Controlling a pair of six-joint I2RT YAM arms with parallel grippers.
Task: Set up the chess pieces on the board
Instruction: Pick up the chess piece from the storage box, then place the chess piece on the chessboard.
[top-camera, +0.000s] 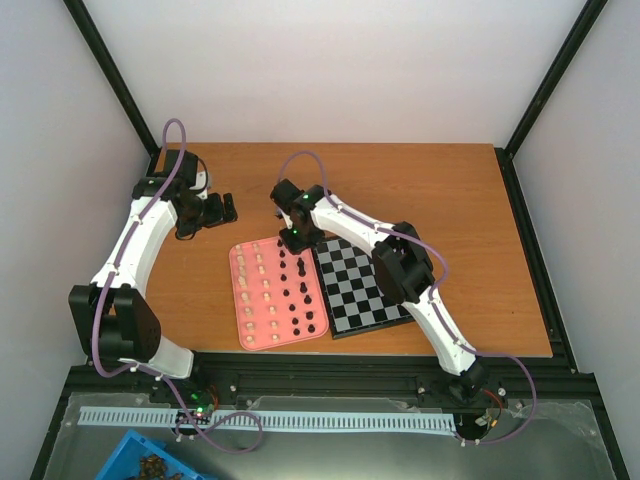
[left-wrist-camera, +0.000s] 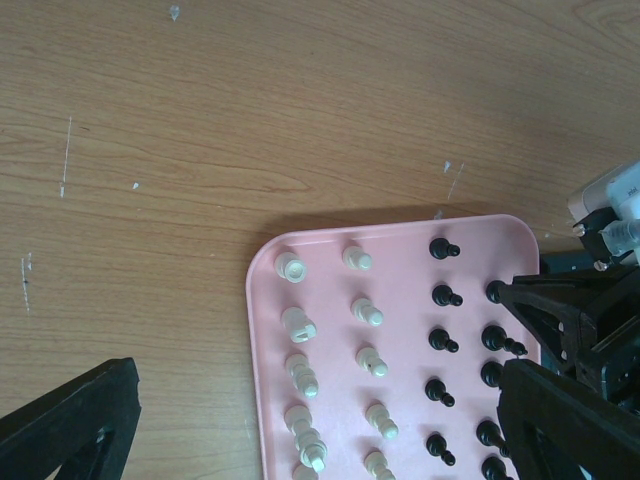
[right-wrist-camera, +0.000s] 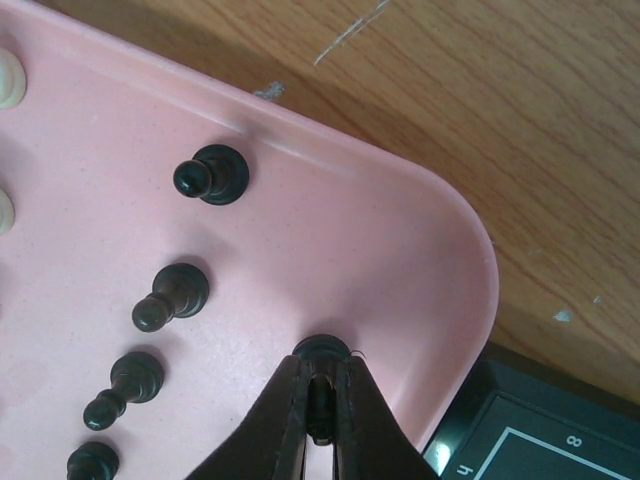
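**Pieces ranked on the tray, board alongside**

Cream chess pieces (top-camera: 258, 290) and black chess pieces (top-camera: 297, 285) stand upright in rows on the pink tray (left-wrist-camera: 405, 330) — cream left, black right. One black piece (right-wrist-camera: 322, 346) by the tray's corner is pinched in the right claw (right-wrist-camera: 321, 375). The checkered board (top-camera: 365, 285) lies flat on the surface, just right of the tray.

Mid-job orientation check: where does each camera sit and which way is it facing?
Top external: above and behind the arm bases, looking down on the table, pink tray and board; both arms show.
Left wrist: on the left arm, facing down at the tray's far end; the open left gripper frames the bottom corners.
Right wrist: on the right arm, facing down at the tray's corner; the right gripper pinches a black piece.
Shared: both wrist views show the tray and the right gripper.
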